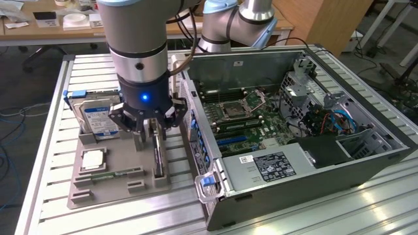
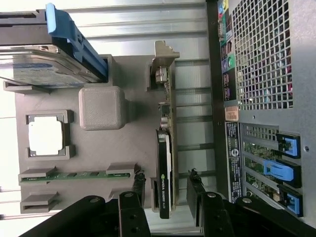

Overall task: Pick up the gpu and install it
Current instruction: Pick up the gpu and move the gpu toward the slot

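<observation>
1. The end effector (image 2: 167, 182) hangs over the gpu with its two fingers (image 2: 193, 190) spread wide. One finger is on each side of the card. The wrist view shows a gap on both sides, so it grips nothing.
2. The gpu (image 2: 164, 158) stands on its long edge in a slot of the grey holder (image 1: 107, 193), left of centre in the exterior view. Its silvery bracket is at the end away from the fingers.
3. The same holder carries three more things at the exterior view's left: a hard drive (image 1: 98, 120) standing upright, a square processor (image 1: 91, 160) below it in the frame, and a green memory stick (image 1: 114, 173) lower still.
4. An open computer case (image 1: 313, 186) sits just beside the holder at the exterior view's right, its motherboard (image 1: 248, 122) exposed.
5. Holder and case rest on a slatted metal desk (image 1: 365, 210).
</observation>
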{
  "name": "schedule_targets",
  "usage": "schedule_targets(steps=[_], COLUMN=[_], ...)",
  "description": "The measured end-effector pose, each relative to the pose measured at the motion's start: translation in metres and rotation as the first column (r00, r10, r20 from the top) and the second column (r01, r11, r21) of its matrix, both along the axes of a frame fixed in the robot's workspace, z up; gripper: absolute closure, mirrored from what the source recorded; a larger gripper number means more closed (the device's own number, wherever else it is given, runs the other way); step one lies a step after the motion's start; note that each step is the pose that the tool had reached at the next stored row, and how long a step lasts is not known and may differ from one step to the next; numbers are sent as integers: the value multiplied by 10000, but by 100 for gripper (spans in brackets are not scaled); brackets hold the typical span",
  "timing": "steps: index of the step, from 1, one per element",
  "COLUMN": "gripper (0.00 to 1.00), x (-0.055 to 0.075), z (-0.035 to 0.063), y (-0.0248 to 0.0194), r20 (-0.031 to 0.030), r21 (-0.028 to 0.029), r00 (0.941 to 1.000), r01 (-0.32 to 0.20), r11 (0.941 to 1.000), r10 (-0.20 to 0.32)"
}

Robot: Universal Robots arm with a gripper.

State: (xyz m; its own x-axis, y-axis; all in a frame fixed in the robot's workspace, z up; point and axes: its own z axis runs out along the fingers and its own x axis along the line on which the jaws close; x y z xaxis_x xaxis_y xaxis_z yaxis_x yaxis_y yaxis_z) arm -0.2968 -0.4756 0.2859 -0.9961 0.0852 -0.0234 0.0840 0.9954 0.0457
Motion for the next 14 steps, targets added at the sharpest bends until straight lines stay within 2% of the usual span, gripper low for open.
schedule_targets(steps=[4, 10, 14], gripper=[53, 53, 53], x=[0, 0, 0], z=[-53, -55, -91], y=[0, 0, 0], r20=[0, 0, 0], r21=[0, -1, 0], r00=[10000, 10000, 10000], r01=[0, 0, 0], r11=[10000, 10000, 10000], r10=[0, 0, 0])
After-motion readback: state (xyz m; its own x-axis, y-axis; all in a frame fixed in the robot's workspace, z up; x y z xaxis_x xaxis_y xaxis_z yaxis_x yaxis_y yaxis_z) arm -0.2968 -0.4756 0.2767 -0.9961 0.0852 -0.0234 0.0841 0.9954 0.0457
